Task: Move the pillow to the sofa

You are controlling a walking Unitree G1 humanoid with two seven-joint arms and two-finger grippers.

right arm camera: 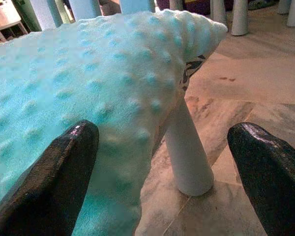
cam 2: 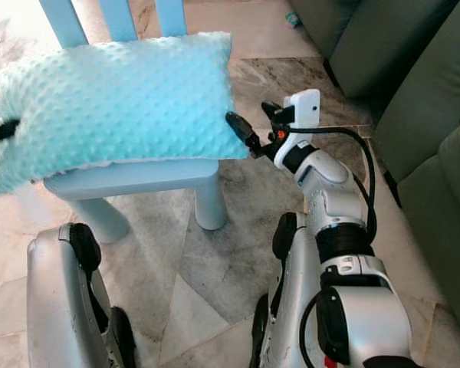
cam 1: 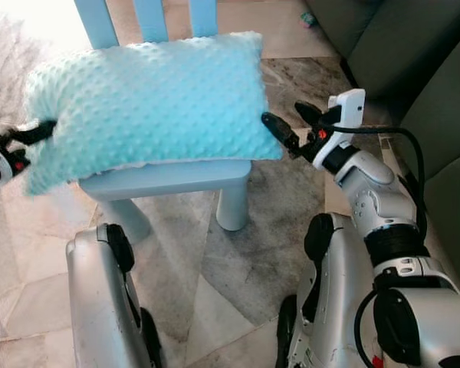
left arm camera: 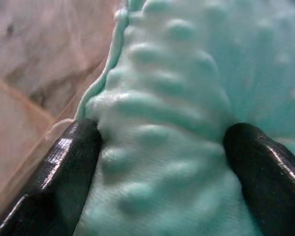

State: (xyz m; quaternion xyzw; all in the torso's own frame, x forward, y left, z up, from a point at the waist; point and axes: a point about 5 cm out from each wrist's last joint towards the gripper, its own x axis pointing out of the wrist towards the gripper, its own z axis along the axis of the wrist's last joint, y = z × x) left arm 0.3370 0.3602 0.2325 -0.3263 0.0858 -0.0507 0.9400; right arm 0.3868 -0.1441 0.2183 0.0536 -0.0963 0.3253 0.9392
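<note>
A mint, dimpled pillow [cam 1: 149, 103] lies across the seat of a small pale-blue chair [cam 1: 169, 178], overhanging it at both ends. The chair stands on a marbled tile floor [cam 1: 238, 268], with its slatted back rising behind the pillow.

The left hand [left arm camera: 162, 147] is at the pillow's left end, its two black fingers [left arm camera: 64, 172] pressed into the fabric on either side of a bunched fold, so it is clamped on the pillow. The right hand [cam 1: 285, 129] is at the pillow's right end. Its fingers [right arm camera: 54, 172] stand wide apart, one touching the pillow's side and the other out over the floor beside a chair leg [right arm camera: 187, 152].

A grey-green sofa [cam 1: 414, 61] stands to the robot's right, near the chair but apart from it.
</note>
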